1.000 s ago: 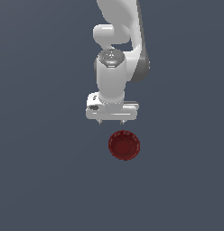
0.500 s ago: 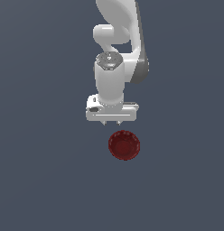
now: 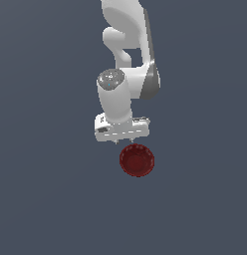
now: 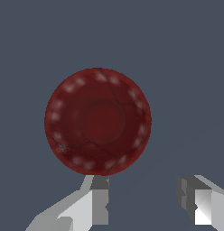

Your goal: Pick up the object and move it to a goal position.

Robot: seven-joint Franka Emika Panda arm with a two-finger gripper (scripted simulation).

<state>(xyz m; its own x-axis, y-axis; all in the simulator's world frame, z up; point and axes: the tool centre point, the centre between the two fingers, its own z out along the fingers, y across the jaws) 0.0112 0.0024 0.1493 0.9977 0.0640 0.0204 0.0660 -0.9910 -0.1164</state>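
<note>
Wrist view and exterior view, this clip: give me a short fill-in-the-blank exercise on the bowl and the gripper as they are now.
1. The colour of the bowl is dark ____.
2. The gripper has its fingers apart, so it is ____.
3. Between the gripper's fingers there is ____; the bowl lies outside that gap.
4. In the exterior view the bowl sits ____ the gripper in the picture.

Missing words: red; open; nothing; below

simulated scene, plain grey-blue backdrop (image 3: 41, 199)
</note>
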